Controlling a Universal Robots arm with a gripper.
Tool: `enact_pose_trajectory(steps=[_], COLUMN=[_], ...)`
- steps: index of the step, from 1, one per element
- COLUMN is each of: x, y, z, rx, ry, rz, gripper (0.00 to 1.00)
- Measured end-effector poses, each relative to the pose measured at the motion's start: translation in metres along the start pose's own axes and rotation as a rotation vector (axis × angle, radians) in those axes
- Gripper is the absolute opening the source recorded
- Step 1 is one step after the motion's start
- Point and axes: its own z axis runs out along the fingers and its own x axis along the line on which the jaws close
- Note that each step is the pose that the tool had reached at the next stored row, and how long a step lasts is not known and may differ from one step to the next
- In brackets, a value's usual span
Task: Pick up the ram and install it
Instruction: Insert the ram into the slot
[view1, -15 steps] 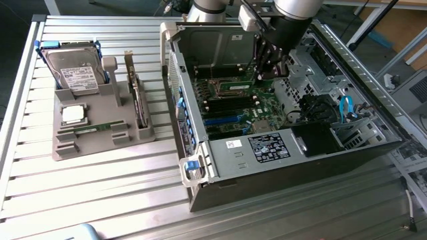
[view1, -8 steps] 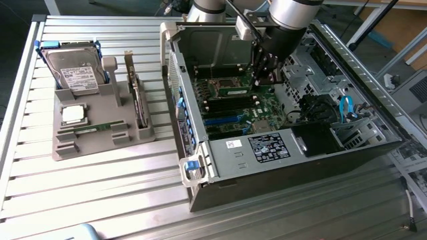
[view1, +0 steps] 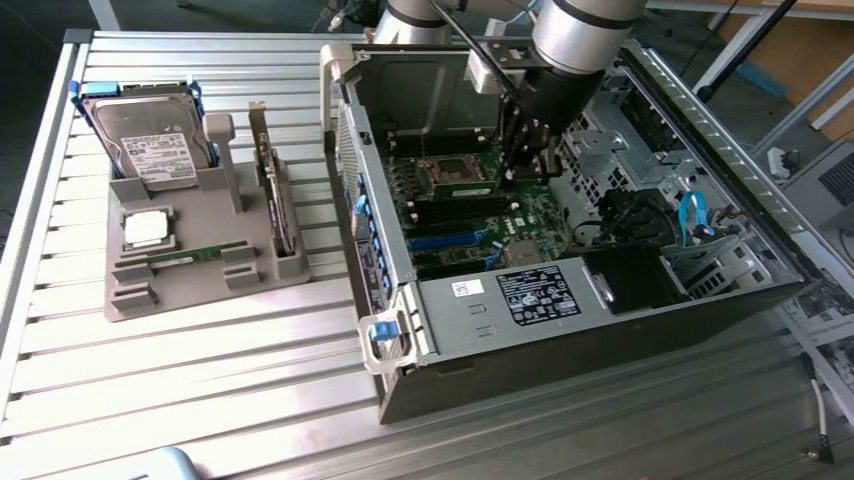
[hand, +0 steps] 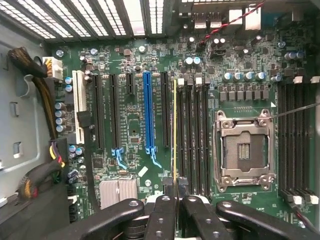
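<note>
End effector (hand: 176, 194) on thin, narrow ram (hand: 174, 125)

Strong light is bouncing off the slatted table (view1: 200, 380), blowing its slats out white. The arm (view1: 581, 40) is shading the inside of the computer case (view1: 561, 365). Wrist view: vent slots (hand: 125, 15) are glaring, the ram (hand: 174, 125) is glinting yellowish.

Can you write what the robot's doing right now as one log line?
gripper: shut on ram | where: inside computer case | ram: edge-on over black memory slots | processor socket: empty
</note>
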Motion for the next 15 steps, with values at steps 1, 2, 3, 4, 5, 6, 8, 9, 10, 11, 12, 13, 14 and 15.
enact_pose_trajectory(steps=[1,2,3,4,5,6,8,9,10,11,12,13,14,15], x=[0.0000,0.0000,0.0000,0.0000,-0.0001,-0.0001,-0.0001,-0.0001,-0.0001,-0.0001,-0.0001,-0.0001,-0.0001,-0.0001], y=[0.0000,0.0000,0.0000,0.0000,0.0000,0.0000,0.0000,0.0000,0.0000,0.0000,0.0000,0.0000,0.0000,0.0000], z=[0.0019,0.0051,0.0073,0.0091,0.0098,0.0098,0.0098,0.0098,0.0098,0.0098,0.0098,0.0098,0.0098,0.0098], rx=[0.0000,0.0000,0.0000,0.0000,0.0000,0.0000,0.0000,0.0000,0.0000,-0.0001,0.0000,0.0000,0.0000,0.0000], ry=[0.0000,-0.0001,-0.0001,0.0000,0.0000,0.0000,0.0001,0.0001,0.0000,0.0001,0.0000,0.0001,0.0000,0.0001], rz=[0.001,0.002,0.003,0.003,0.004,0.004,0.004,0.004,0.004,0.004,0.003,0.001,-0.002,-0.009], gripper=[0.12,0.12,0.12,0.12,0.12,0.12,0.12,0.12,0.12,0.12,0.12,0.12,0.12,0.12])
